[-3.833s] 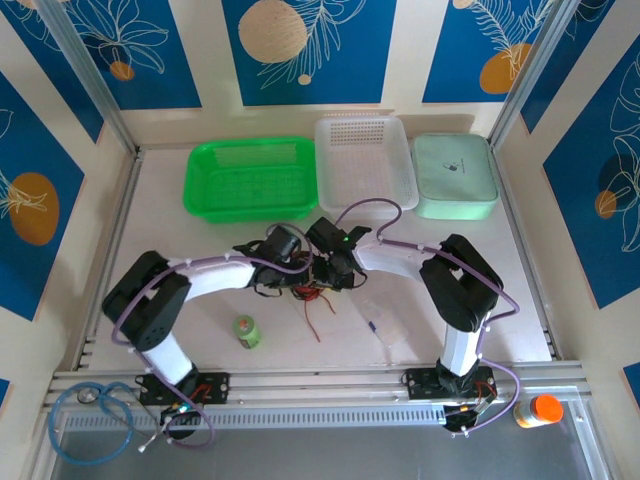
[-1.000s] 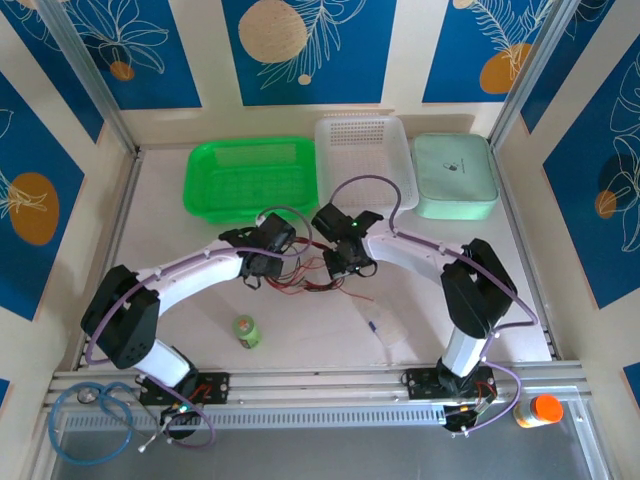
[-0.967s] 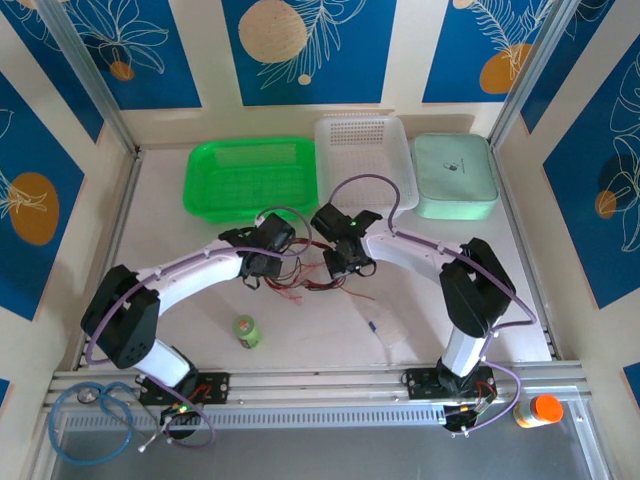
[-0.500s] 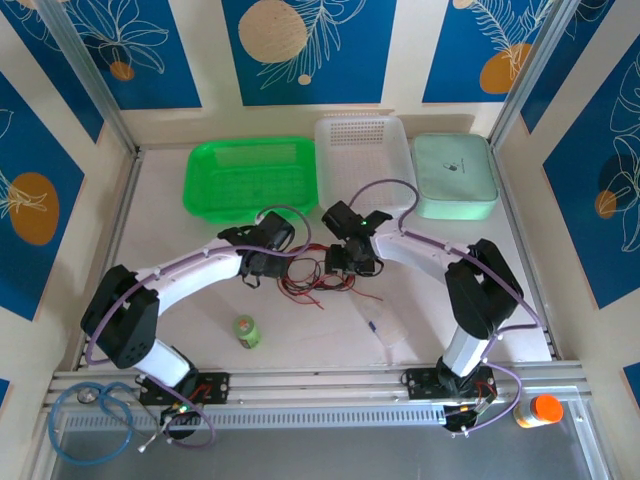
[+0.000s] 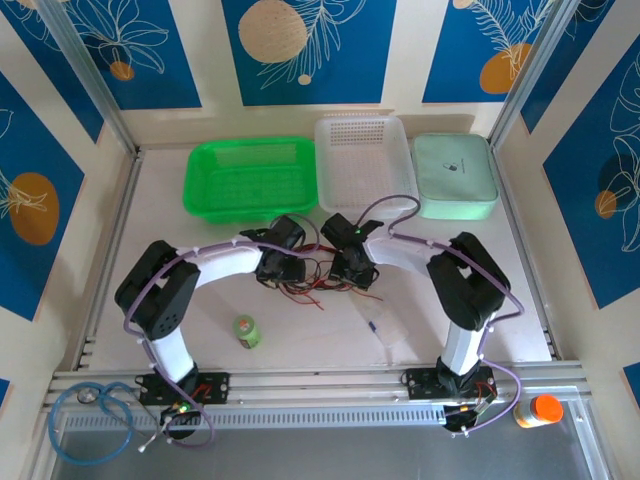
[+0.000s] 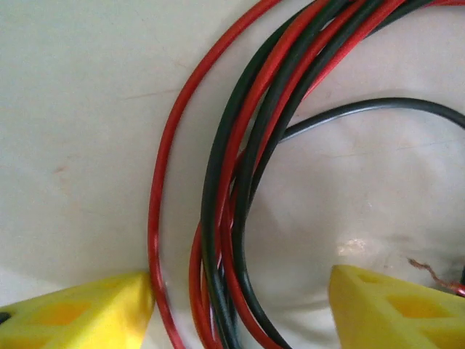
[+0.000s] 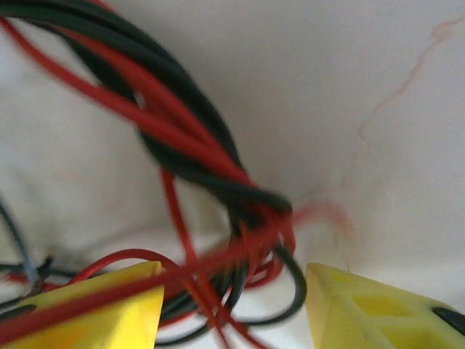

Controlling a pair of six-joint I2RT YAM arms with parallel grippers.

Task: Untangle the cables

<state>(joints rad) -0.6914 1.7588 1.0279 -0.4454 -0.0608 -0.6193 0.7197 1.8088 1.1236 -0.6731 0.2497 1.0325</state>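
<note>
The cables [image 5: 312,281] are a tangle of thin red and black wires lying on the table between my two grippers. In the left wrist view a bundle of red and black cables [image 6: 234,156] curves down between the yellow fingertips [image 6: 87,313]; the outer red strand touches the left one. My left gripper [image 5: 284,266] [image 6: 240,313] is open astride that bundle. In the right wrist view, blurred, a knotted clump of cables [image 7: 251,200] lies between the yellow fingertips [image 7: 378,309]. My right gripper [image 5: 353,270] [image 7: 232,305] is open over it.
Along the back stand a green basket [image 5: 250,178], a white basket [image 5: 362,160] and a pale green lidded box [image 5: 455,176]. A small green bottle [image 5: 246,331] and a clear plastic item [image 5: 386,326] lie nearer the front. An orange-capped bottle [image 5: 541,410] sits off the table's front right.
Both grippers have opened wider and moved slightly apart. The left arm's elbow has folded in. The cables now lie bunched between the two grippers.
</note>
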